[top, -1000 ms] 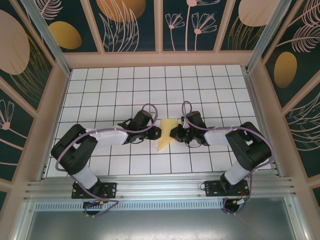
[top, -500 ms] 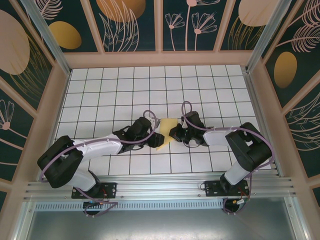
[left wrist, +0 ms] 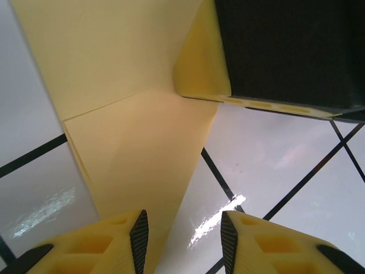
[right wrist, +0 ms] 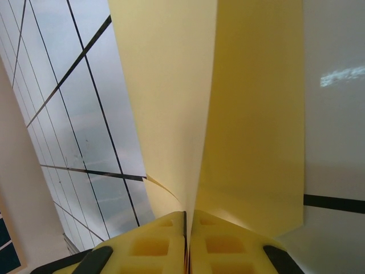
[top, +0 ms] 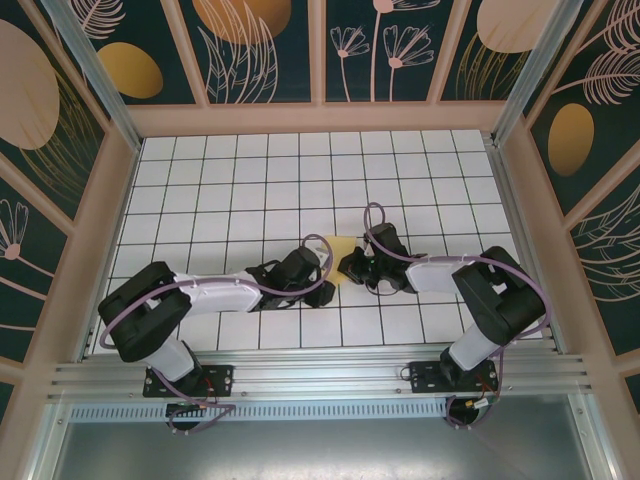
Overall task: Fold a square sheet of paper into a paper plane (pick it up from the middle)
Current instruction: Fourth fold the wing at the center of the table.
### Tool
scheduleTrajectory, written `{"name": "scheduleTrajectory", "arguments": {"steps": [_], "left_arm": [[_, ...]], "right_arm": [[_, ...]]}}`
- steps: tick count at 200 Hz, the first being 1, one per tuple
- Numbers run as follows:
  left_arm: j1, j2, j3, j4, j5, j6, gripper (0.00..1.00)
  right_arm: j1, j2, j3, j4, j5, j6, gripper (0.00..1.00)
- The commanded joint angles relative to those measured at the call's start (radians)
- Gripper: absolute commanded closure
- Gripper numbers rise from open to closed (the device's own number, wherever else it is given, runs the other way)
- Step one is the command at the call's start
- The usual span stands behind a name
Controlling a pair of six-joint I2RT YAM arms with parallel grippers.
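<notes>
A pale-yellow folded sheet of paper (top: 343,247) (left wrist: 125,131) (right wrist: 239,103) is found near the middle of the white grid-tiled table (top: 250,170), a little toward its near edge, between the two claws. The right gripper (top: 348,265) (right wrist: 185,225) is closed, and a raised fold of the sheet is pinched between its yellow pads. The left gripper (top: 325,292) (left wrist: 183,234) is seen with its jaws parted over the sheet's near tip; bare table is visible in the gap and nothing is clamped. Compared with a second ago, the left arm has been moved from beside the paper toward the near edge and brought over its near tip, so that the yellow tip then exposed toward the near edge is now covered, and the far part of the sheet is left showing between the grippers. The right gripper's place is unchanged.
</notes>
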Motion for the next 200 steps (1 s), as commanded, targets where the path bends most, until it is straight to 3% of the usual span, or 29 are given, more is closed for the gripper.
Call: {"name": "scheduleTrajectory", "arguments": {"steps": [1, 149, 200], "left_arm": [[-0.007, 0.024, 0.04, -0.013, -0.042, 0.021, 0.59], [-0.037, 0.093, 0.105, -0.072, -0.147, 0.027, 0.59], [-0.037, 0.105, 0.124, -0.112, -0.218, 0.03, 0.66]], "right_arm": [[0.008, -0.024, 0.028, -0.013, 0.018, 0.017, 0.89], [0.008, -0.018, 0.049, -0.026, 0.013, 0.014, 0.89], [0.01, -0.018, 0.054, -0.025, 0.008, 0.013, 0.89]]}}
